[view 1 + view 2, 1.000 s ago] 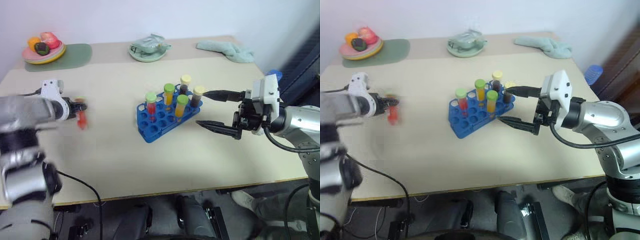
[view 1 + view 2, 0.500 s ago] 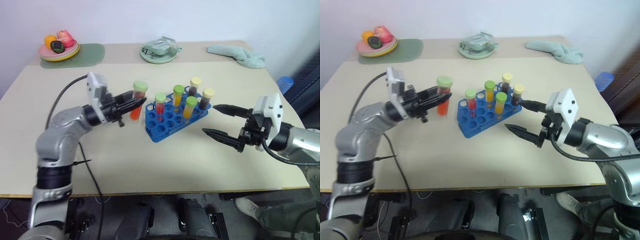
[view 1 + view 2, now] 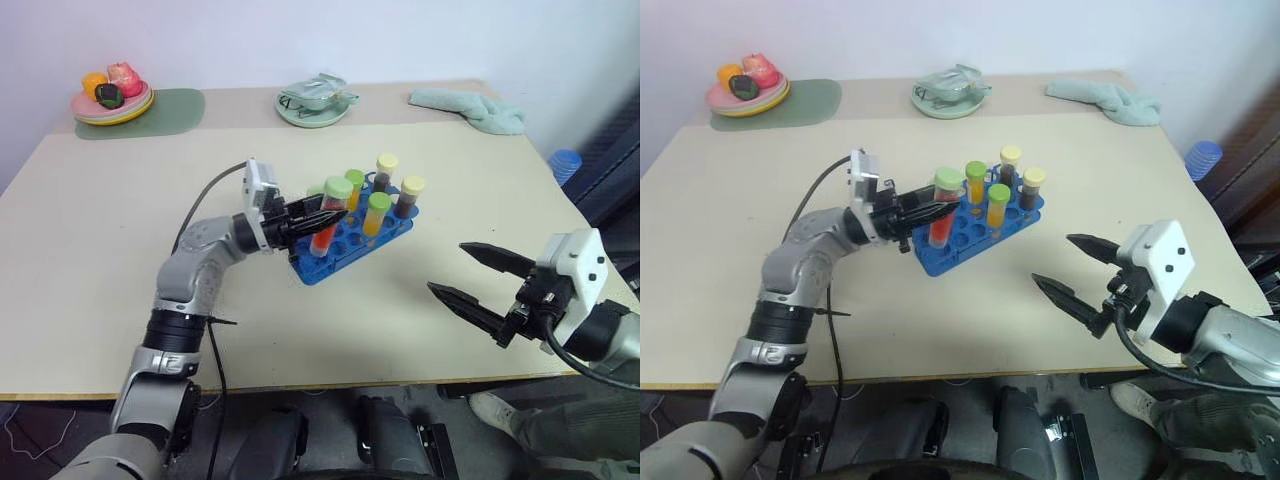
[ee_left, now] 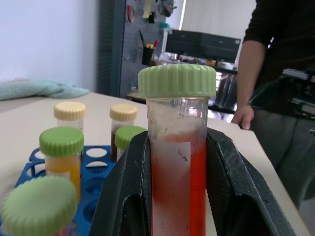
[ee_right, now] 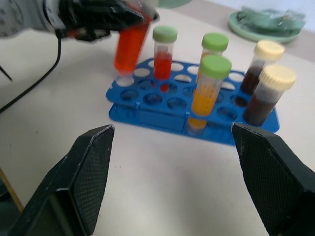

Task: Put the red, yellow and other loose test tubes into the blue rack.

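Counted in the bright blue plastic rack with rows of round holes [image 3: 350,240]: five capped tubes standing upright. One green-capped tube with red liquid [image 5: 164,50], two green-capped tubes with orange-yellow liquid [image 5: 207,91], two cream-capped tubes with dark brown liquid [image 5: 269,93]. A sixth tube, green-capped with red-orange liquid [image 4: 177,162], held off the rack.

Rack sitting near the middle of the pale desk [image 3: 120,260], set at an angle to the desk edge. Left hand [image 3: 322,217] level with the rack's near-left corner, fingers pointing across toward the rack. Held tube upright, its lower end over the corner holes of the rack; whether it has entered a hole cannot be told. Left hand clenched on that tube, one black finger [image 4: 125,191] pressed to each side of the clear wall below the cap.

Right hand [image 3: 478,275] well apart from the rack, toward the desk's near-right side, fingers spread wide and grasping nothing, touching nothing.

Along the far edge of the desk: one plate of toy fruit on a green mat [image 3: 112,100], one pale green dish with crumpled contents [image 3: 314,104], one light green cloth [image 3: 470,106].

A person's arm in a dark sleeve [image 4: 256,59] beyond the desk in the left wrist view.
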Robot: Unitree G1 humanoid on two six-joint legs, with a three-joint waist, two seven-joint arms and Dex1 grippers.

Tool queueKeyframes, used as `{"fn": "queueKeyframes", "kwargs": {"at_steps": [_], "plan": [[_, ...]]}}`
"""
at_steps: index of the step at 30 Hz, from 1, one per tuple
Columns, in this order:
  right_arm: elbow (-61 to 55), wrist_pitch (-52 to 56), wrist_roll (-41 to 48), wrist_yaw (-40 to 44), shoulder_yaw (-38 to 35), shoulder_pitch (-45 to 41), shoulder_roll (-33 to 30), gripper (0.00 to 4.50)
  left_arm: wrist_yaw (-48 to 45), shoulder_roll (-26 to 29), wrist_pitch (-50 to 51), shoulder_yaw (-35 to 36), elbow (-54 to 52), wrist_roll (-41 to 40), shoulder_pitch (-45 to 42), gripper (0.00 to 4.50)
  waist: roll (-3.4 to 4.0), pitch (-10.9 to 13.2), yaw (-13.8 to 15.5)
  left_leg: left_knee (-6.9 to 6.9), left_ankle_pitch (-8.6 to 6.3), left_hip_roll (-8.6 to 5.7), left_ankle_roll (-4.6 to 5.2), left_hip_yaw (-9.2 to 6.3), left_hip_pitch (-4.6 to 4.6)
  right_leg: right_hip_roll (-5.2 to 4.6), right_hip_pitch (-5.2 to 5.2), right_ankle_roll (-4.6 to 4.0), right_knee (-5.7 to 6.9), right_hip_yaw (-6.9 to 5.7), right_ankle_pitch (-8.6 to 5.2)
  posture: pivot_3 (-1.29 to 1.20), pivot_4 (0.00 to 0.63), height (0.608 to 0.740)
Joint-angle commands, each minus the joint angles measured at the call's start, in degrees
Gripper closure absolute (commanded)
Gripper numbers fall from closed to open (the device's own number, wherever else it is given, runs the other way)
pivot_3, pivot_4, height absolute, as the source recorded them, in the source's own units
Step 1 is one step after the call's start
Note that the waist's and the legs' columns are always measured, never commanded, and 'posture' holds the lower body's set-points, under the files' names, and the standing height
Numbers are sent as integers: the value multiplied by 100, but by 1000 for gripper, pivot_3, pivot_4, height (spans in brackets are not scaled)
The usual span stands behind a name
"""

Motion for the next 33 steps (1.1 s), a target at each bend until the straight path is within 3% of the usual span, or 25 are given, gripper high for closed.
{"fn": "queueKeyframes", "kwargs": {"at_steps": [1, 12, 33], "plan": [[-230, -10, 164, -259, -166, 22, -57, 597, 165, -90, -430, -62, -61, 240, -125, 3375, 0, 0, -12, 0, 0, 0, 0, 0, 1, 1, 0, 0, -1, 0, 0, 0, 150, 740], [-398, -119, 293, -627, -60, 150, -49, 597, 1070, -230, -85, -164, -1000, 335, 403, 3375, 0, 0, -6, -1, -1, 1, 2, 1, 1, 1, 0, 2, -1, 4, -1, 0, 150, 740], [-501, -378, 136, -558, 63, 500, -17, 597, 1252, -550, -598, -519, -392, 743, 448, 3375, 0, 0, -2, -1, -2, 0, 3, 2, 2, 2, 2, 4, -2, 2, -2, 0, 150, 740]]}}
